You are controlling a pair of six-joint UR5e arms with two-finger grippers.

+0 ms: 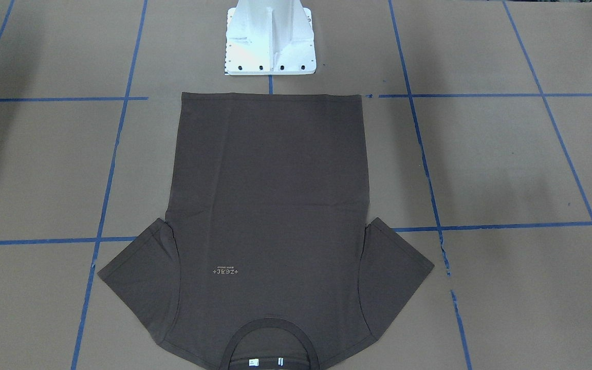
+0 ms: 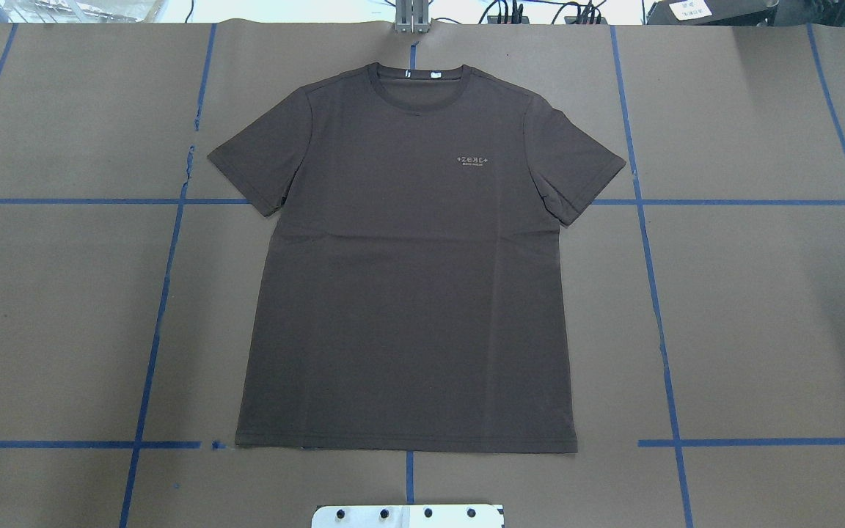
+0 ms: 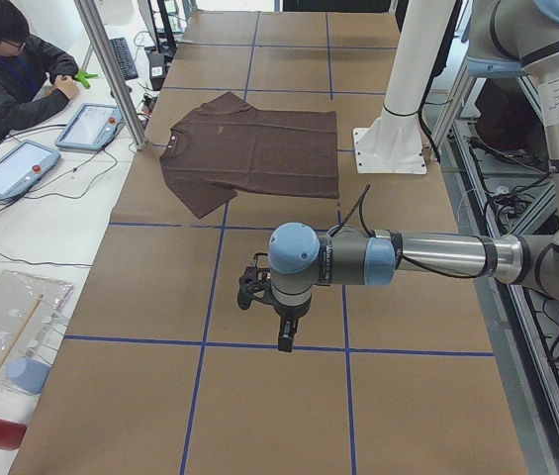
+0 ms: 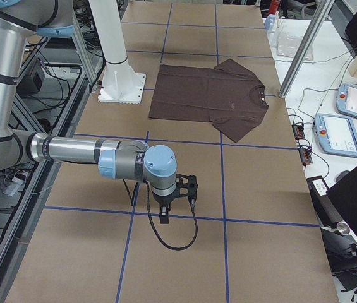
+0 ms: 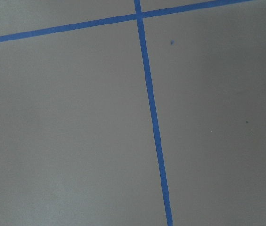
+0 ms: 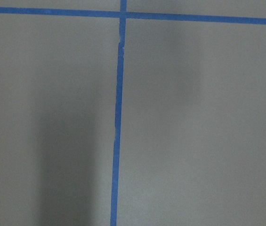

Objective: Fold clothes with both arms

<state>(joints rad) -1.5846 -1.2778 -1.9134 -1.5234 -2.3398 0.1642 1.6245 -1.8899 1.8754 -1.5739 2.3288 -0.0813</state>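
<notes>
Brown paper gridded with blue tape (image 2: 657,308) covers the table (image 2: 760,293). Just beyond the white base (image 1: 270,38) lies the hem of the dark brown T-shirt (image 2: 408,293), spread flat, logo (image 2: 474,161) up, collar (image 2: 422,88) toward the far edge. Well off to either side, the left gripper (image 3: 284,336) and right gripper (image 4: 164,214) point down over bare paper. I cannot tell how their jaws stand.

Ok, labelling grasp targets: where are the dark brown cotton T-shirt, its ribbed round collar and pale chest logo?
dark brown cotton T-shirt (image 2: 408,315), overhead exterior, front panel middle.
ribbed round collar (image 2: 421,110), overhead exterior, front rib.
pale chest logo (image 2: 474,160), overhead exterior, lettering centre.
</notes>
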